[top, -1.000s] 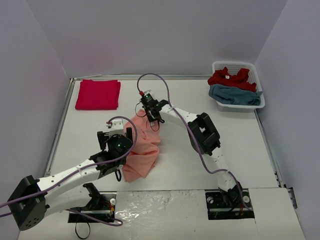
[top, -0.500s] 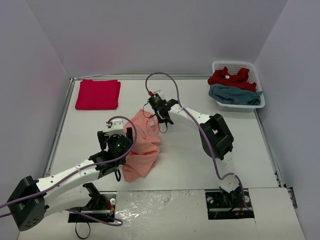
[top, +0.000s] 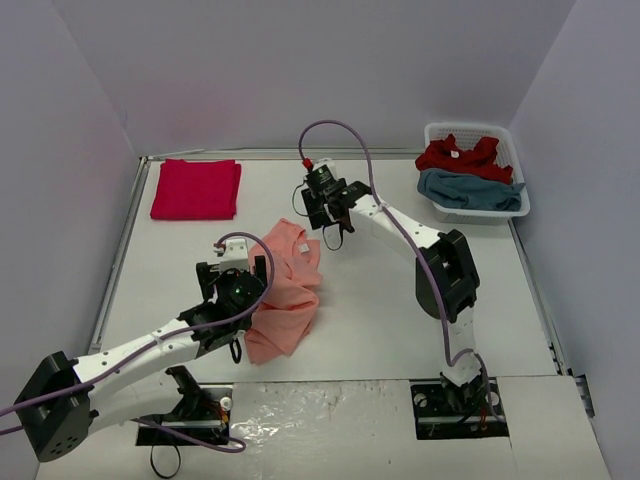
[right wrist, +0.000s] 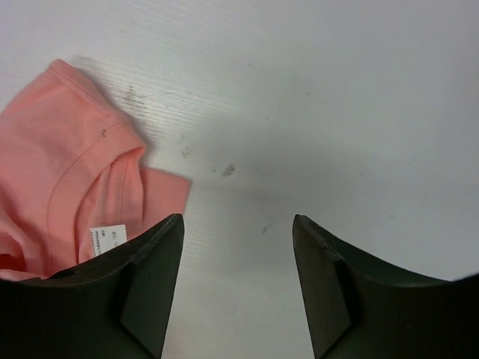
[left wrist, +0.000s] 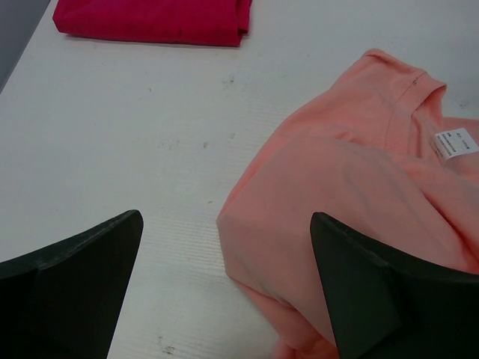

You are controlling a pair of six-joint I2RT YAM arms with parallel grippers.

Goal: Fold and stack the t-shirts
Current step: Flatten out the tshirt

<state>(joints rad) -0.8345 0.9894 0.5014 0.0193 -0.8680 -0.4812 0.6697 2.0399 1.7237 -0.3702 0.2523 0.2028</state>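
Hovering above the white table (top: 360, 320), my right gripper (right wrist: 237, 224) has its jaws parted and empty, just past the collar of the crumpled salmon-orange cloth t-shirt (right wrist: 60, 172). My left gripper (left wrist: 224, 221) is spread wide at that shirt's left edge, holding nothing. A folded crimson-red t-shirt (top: 196, 189) lies at the far left corner. A red tee (top: 458, 155) and a teal-blue tee (top: 470, 190) sit in the white slotted plastic basket (top: 480, 214).

Left arm (top: 150, 350) white-shelled with black joints, right arm (top: 395, 228) just the same, lilac cables (top: 330, 122) looping off both wrists, red plug (top: 304, 160) on the right one, green light (top: 240, 291) at the left wrist, left end effector (left wrist: 228, 292) and right end effector (right wrist: 238, 288) showing blunt matte-black fingers (right wrist: 150, 292)
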